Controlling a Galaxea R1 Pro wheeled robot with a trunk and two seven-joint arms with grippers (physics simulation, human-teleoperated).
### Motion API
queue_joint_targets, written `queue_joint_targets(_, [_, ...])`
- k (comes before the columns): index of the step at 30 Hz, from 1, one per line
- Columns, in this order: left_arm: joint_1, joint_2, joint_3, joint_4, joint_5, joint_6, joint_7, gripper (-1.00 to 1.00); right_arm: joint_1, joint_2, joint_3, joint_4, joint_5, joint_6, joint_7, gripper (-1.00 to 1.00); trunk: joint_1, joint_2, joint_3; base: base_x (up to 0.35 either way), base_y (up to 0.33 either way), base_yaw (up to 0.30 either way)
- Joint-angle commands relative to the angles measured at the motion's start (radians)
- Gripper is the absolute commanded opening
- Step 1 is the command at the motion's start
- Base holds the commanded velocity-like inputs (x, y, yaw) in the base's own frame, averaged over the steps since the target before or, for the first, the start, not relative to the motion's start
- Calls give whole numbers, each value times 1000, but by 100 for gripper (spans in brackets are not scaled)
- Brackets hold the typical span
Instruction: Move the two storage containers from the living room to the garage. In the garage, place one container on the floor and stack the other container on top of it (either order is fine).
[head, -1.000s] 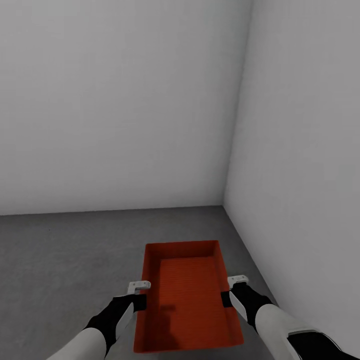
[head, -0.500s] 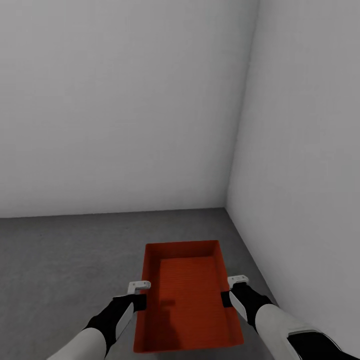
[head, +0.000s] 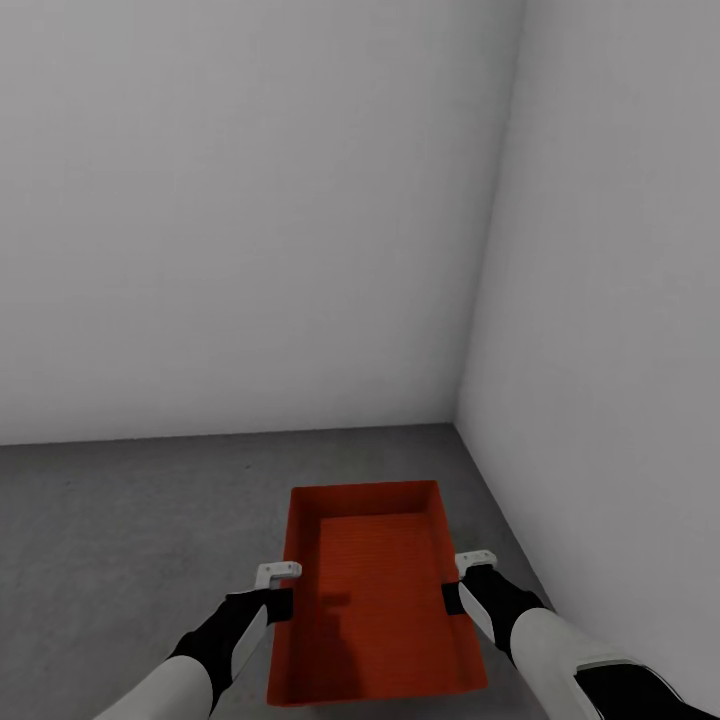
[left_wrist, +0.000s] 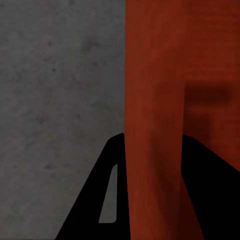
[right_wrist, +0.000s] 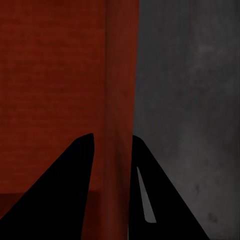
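In the corner of the garage, two plain white walls meet: the far wall (head: 240, 220) spans most of the head view and the right wall (head: 610, 300) runs back toward the robot. Below them lies the floor (head: 120, 520), dark grey speckled concrete, reaching to the foot of both walls.

Near the robot, just left of the right wall's foot, a red-orange bin (head: 375, 600) is held level above the floor with its open top up and its long sides running near to far. Its inner base is ribbed and carries a faint shadow. Nothing lies inside it.

The left arm (head: 200, 660), white with a black wrist, comes in from the near left, and the right arm (head: 560, 650) from the near right. The left pincer (head: 282, 590) is closed on the bin's left wall at about mid-length; in the left wrist view the left pincer (left_wrist: 152, 195) has one dark finger (left_wrist: 100, 200) outside the wall and the other inside, with the red wall between them. The right pincer (head: 455, 583) grips the bin's right wall in the same way; in the right wrist view the right pincer (right_wrist: 112, 195) straddles the wall, one finger (right_wrist: 155, 200) over the floor side and one over the bin's inside.
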Motion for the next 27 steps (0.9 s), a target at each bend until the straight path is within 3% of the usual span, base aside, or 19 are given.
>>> queue_joint_targets(1, [0, 0, 7, -2, -10, 7, 5, -100, -1, 0, 1, -3, 5, 8, -2, -100, 0, 0, -1, 114, 0, 0])
queue_joint_targets(22, [0, 0, 5, -3, -10, 6, 5, -100, -1, 0, 1, -3, 5, 8, -2, -100, 0, 0, -1, 18, 0, 0])
queue_joint_targets(27, [0, 0, 5, -3, -10, 6, 5, -100, -1, 0, 1, -3, 5, 8, -2, -100, 19, -35, -17, 0, 0, 0])
